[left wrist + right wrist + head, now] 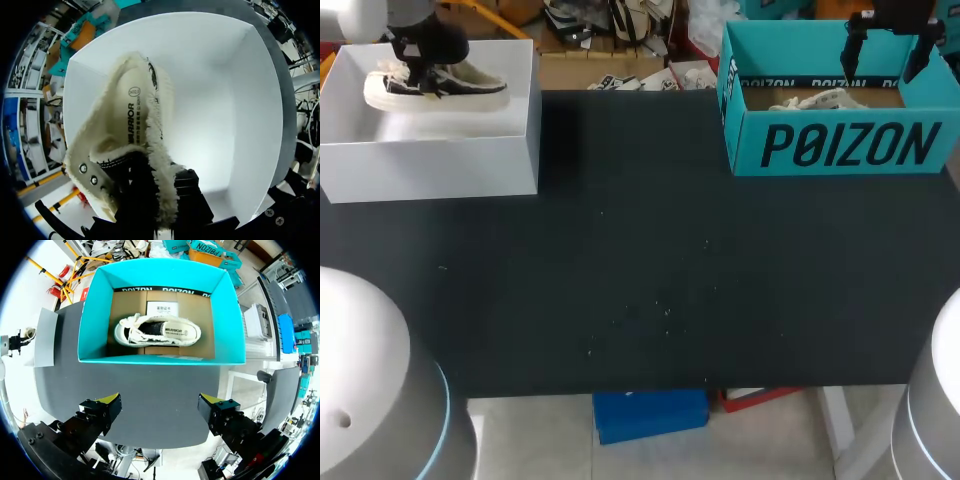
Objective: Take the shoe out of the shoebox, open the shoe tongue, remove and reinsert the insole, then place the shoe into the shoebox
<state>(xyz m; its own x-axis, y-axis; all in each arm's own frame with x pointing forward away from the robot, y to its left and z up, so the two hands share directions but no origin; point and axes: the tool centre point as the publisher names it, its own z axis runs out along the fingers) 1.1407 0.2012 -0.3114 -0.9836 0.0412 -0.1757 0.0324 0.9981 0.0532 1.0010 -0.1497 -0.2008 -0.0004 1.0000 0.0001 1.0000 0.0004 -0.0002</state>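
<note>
The left hand (420, 68) is clenched on the fluffy shoe (440, 88). It holds the shoe by the middle, a little above the floor of the white box (430, 165). That box sits on the dark surface (640, 280) at about 10 o'clock. The shoe's toe points toward 9 o'clock. The insole (132, 115) lies flat inside the shoe.

The right hand (887, 65) is wide apart and holds nothing. It hangs over the teal box (840, 145) at about 2 o'clock. A second shoe (157, 331) lies on its sole in that box, and nothing touches it.

I think the job is at one of its two ends. The fluffy shoe is either just coming out of its box or just going back in. I cannot tell which from this. No shoe is out on the surface, and no insole is out. The second shoe looks like it has not been picked up.
</note>
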